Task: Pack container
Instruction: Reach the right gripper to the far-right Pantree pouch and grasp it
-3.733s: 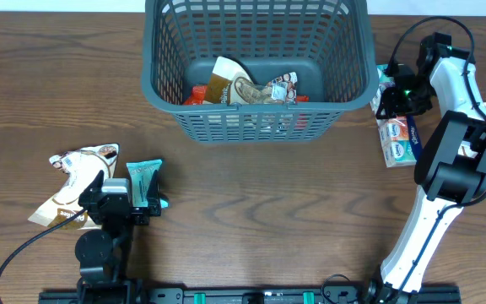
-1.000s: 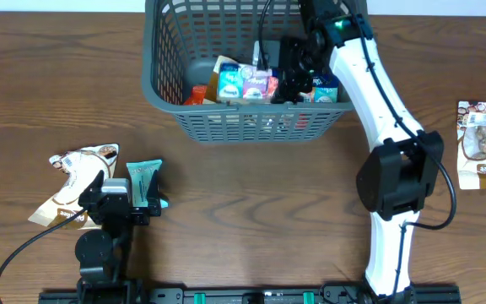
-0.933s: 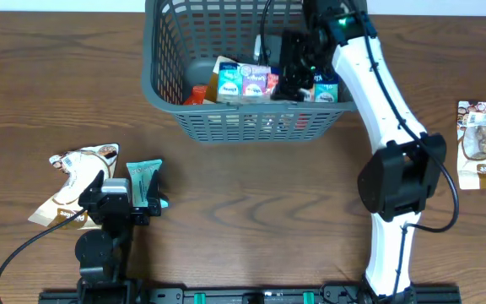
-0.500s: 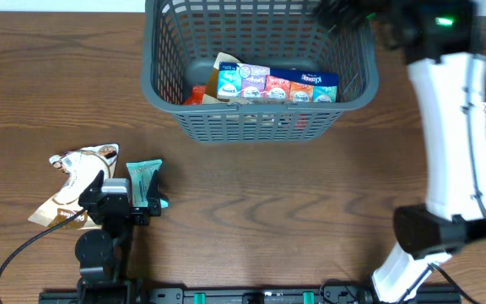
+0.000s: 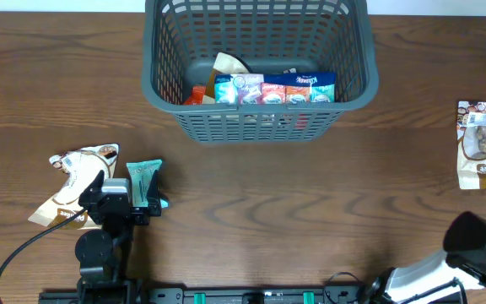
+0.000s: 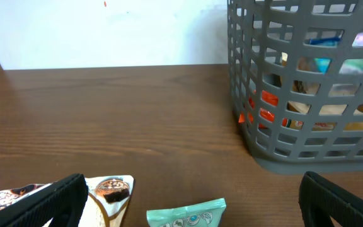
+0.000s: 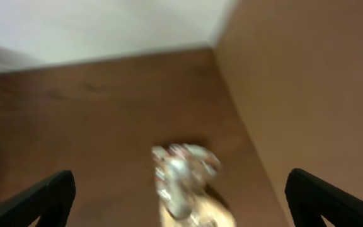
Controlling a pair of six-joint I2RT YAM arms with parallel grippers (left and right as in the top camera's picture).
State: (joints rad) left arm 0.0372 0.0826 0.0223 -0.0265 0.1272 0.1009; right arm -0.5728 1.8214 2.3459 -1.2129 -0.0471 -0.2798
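1 container (image 5: pixel 258 127); 3 outside: teal pkt (image 5: pixel 146 179), brown-white pkt (image 5: pixel 70 181), far-right pkt (image 5: pixel 483 145).

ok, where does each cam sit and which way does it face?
Overhead: above the table, straight down on the dark grey-green lattice plastic basket; left arm lower left, right arm lower right.
Left wrist: low over the table, facing the basket's side; left fingers at bottom corners.
Right wrist: blurred, aimed down at a brown-and-white snack pouch; right fingers at bottom corners.
Shared: basket, overhead and left wrist; pouch likely, overhead and right wrist.
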